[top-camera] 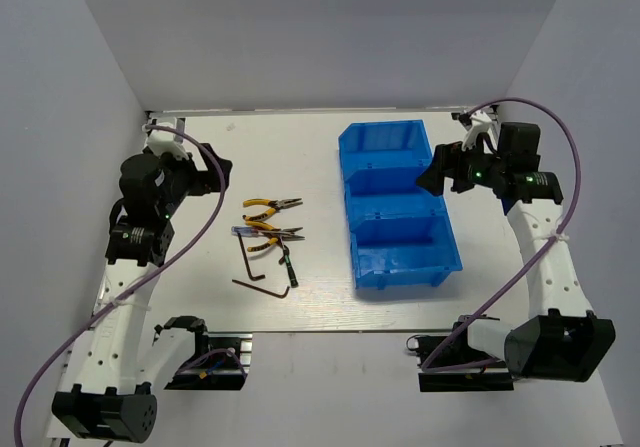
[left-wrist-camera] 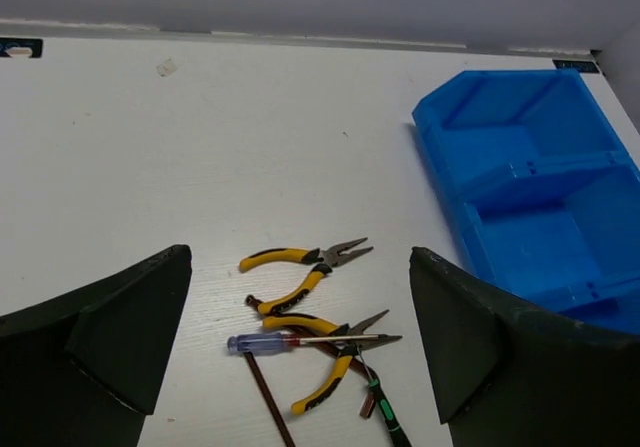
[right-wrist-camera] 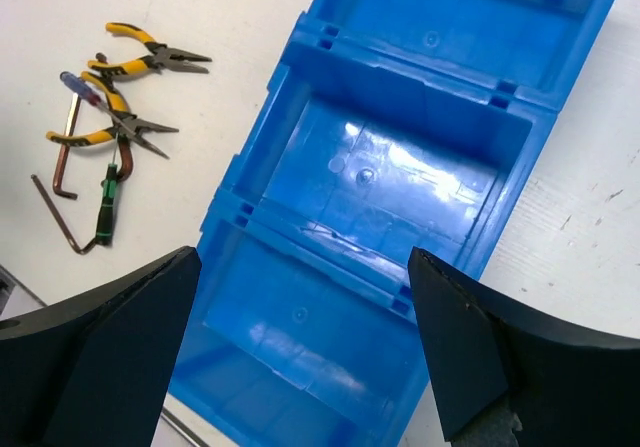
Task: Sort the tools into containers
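Your tools (top-camera: 272, 234) lie overlapped left of centre in the top view, well apart from the blue bins (top-camera: 405, 275) at right, so pinching one pair of pliers (left-wrist-camera: 285, 257) may drag its neighbours along. Your left claw (top-camera: 220, 167) and right claw (top-camera: 430, 179) both stand apart, holding nothing. No brand or writing is legible.

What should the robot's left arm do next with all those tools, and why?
Probably lower the left gripper onto the farthest yellow-handled pliers. Its jaws are open and it hangs above the tool pile. Those pliers lie at the pile's edge, seemingly free of the tangled ones, and the blue bins look empty, so nothing is sorted yet.
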Robot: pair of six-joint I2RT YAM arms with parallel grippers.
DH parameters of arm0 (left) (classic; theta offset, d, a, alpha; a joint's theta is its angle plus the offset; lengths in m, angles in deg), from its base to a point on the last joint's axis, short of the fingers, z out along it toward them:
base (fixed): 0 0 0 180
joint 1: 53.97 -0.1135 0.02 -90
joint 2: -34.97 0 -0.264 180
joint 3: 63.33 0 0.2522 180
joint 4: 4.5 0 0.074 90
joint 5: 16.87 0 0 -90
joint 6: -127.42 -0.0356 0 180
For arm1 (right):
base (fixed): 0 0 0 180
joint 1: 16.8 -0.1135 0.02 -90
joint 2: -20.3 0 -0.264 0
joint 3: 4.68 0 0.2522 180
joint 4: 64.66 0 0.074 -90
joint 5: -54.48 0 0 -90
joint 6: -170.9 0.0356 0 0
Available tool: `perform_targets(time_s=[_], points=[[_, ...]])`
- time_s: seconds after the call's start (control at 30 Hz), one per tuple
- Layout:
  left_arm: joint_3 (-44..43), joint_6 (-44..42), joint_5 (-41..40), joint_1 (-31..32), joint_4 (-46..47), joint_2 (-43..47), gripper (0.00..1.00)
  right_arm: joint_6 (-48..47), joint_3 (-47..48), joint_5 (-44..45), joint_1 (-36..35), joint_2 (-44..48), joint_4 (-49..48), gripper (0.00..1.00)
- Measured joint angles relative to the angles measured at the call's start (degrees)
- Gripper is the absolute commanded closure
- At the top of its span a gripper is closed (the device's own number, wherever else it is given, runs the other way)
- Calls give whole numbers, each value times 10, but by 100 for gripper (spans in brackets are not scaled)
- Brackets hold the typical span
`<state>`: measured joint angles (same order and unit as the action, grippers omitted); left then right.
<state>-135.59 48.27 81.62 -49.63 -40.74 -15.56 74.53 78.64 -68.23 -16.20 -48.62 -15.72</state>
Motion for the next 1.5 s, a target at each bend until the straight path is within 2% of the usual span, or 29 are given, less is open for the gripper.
perform_targets(time_s=[0.17, 0.2, 0.23, 0.27, 0.3, 0.33, 0.4, 0.43, 0.47, 0.5, 0.53, 0.6, 0.67, 0.77, 0.87, 0.97, 1.3, 1.47, 1.5], points=[[0, 1, 29, 2, -16, -37, 2, -48, -15, -25, 0, 10, 22, 10], [1, 0, 32, 3, -17, -54, 6, -80, -20, -38, 0, 10, 33, 14], [3, 0, 34, 4, -17, -70, 12, -107, -24, -49, 0, 10, 45, 26], [6, -2, 36, 4, -18, -87, 20, -131, -27, -60, 0, 10, 55, 49], [9, -3, 36, 4, -21, -105, 41, -153, -27, -72, 0, 9, 67, 79], [10, -4, 36, 4, -24, -123, 56, -169, -27, -83, -2, 5, 76, 100], [10, -9, 31, 4, -25, -165, 97, -178, -16, -101, -3, -9, 102, 100], [10, -14, 27, 4, -26, -187, 100, -181, -4, -106, -4, -24, 115, 100], [10, -18, 22, 4, -28, -210, 100, -183, 8, -109, -7, -38, 124, 92], [8, -26, 18, 5, -29, -236, 100, -185, 19, -109, -11, -53, 130, 70], [3, -33, 11, 7, -33, -265, 96, -187, 25, -108, -18, -65, 136, 42], [-9, -51, 3, 8, -40, -325, 72, -197, 26, -101, -33, -74, 145, 30], [-27, -71, -5, 8, -47, -386, 58, -206, 17, -94, -46, -69, 143, 28], [-59, -96, -5, 10, -65, -453, 52, -208, -13, -87, -53, -47, 138, 27], [-111, -119, 5, 15, -68, -517, 51, -207, -41, -82, -54, -35, 138, 27], [-146, -137, 19, 24, -64, -555, 42, -206, -52, -80, -54, -35, 136, 25], [-163, -207, 39, 65, -66, -600, 38, -206, -56, -80, -54, -43, 131, 23], [-176, -229, 9, 83, -69, -619, 38, -206, -57, -82, -54, -50, 132, 23], [-182, -231, 2, 87, -68, -624, 41, -206, -58, -82, -54, -50, 132, 23]])
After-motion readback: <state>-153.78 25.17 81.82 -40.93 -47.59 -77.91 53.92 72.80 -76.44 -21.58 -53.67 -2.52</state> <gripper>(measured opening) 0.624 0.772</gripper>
